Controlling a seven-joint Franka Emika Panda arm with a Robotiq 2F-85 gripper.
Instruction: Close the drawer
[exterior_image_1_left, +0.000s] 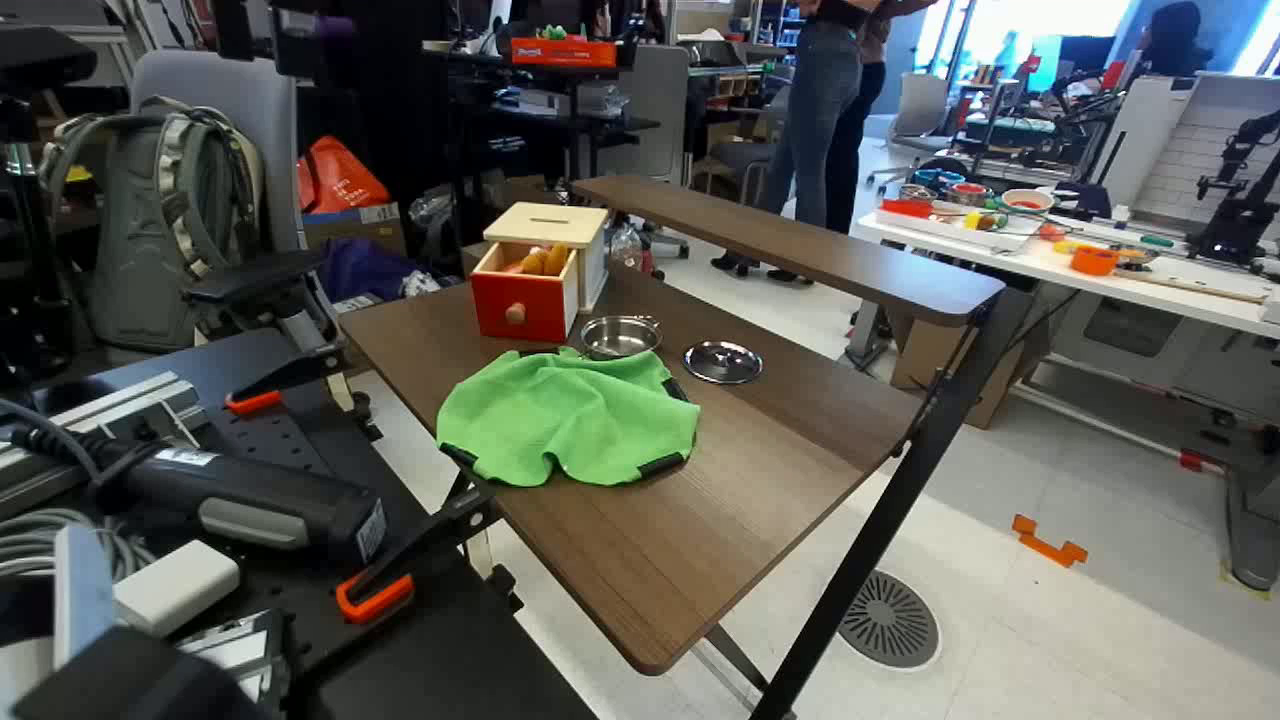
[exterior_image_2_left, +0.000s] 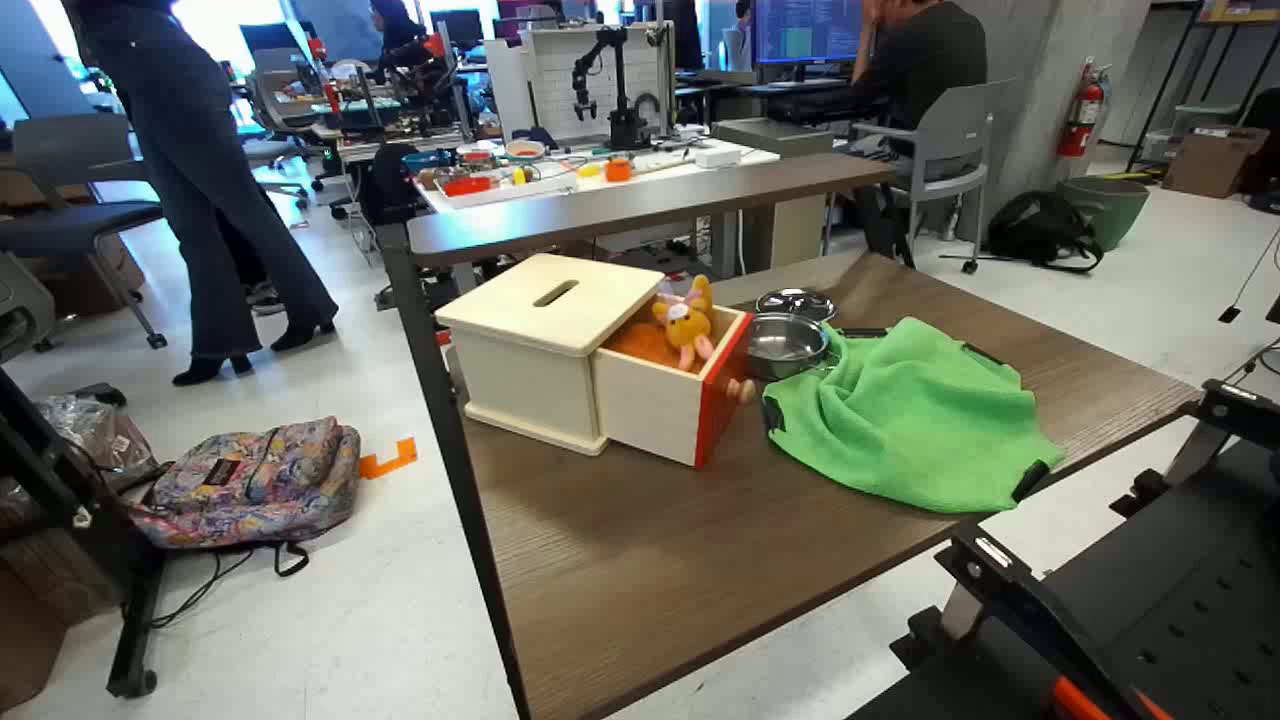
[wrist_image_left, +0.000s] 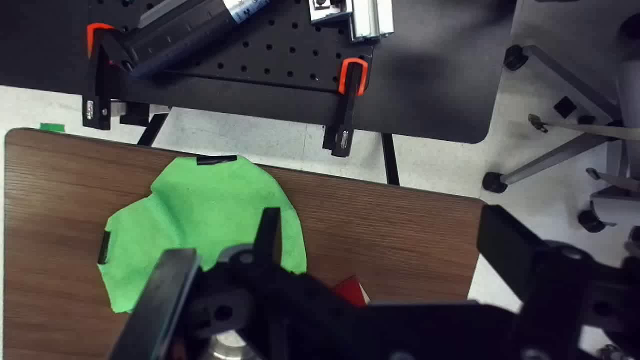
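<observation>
The red-fronted drawer (exterior_image_1_left: 497, 292) is pulled out of its light-wood box (exterior_image_1_left: 594, 258), which stands on a brown table. Its side panel shows in an exterior view (exterior_image_2_left: 645, 408), with a round wooden knob (exterior_image_2_left: 741, 390) on the red front. An orange plush toy (exterior_image_2_left: 688, 325) sits inside the drawer. My gripper (wrist_image_left: 382, 212) shows at the top edge of one exterior view and in the wrist view. Its two black fingers are wide apart with nothing between them, above the table. A corner of the red drawer front (wrist_image_left: 351, 291) shows there below the fingers; the gripper body hides the rest.
A green cloth (exterior_image_1_left: 570, 415) lies on the table (exterior_image_1_left: 690, 560) in front of the drawer. A steel pan (exterior_image_2_left: 785, 348) stands close to the drawer front, with a shiny lid (exterior_image_1_left: 722, 362) beside it. A raised shelf (exterior_image_2_left: 640, 205) runs along the table's back edge.
</observation>
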